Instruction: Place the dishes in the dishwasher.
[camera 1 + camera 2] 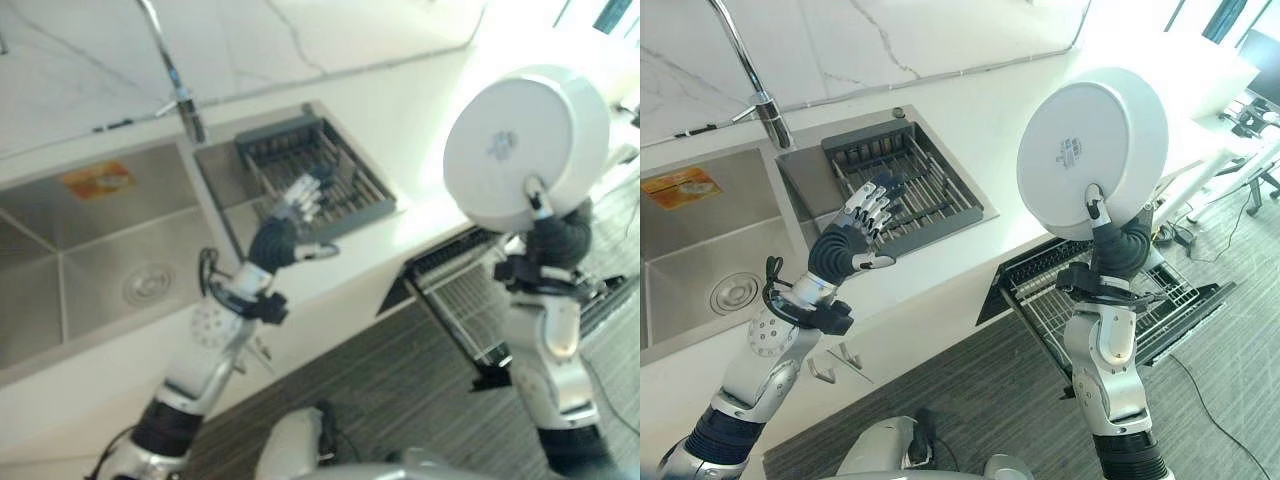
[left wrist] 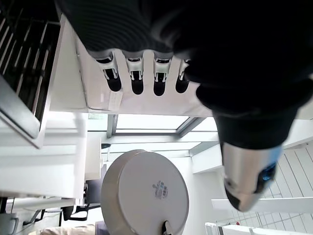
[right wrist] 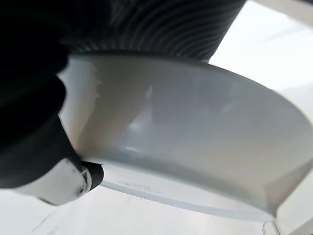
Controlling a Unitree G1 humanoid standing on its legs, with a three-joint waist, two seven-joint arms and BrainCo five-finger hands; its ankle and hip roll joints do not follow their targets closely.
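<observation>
The white bowl (image 1: 1092,150) is being held aloft on edge above the pulled-out dishwasher rack (image 1: 1110,290), its base facing the camera. The right hand (image 1: 1118,240) is pinching its lower rim, thumb on the base, fingers probably behind. The left hand (image 1: 862,222) is hovering, fingers straight, over the sink's dark drainer (image 1: 902,180), far from the rack.

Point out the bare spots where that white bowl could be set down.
The right hand holds the white bowl above the pulled-out dishwasher rack, which looks bare. The steel sink basin is free too. The counter strip is narrow; the left hand hovers over the dark drying rack.
</observation>
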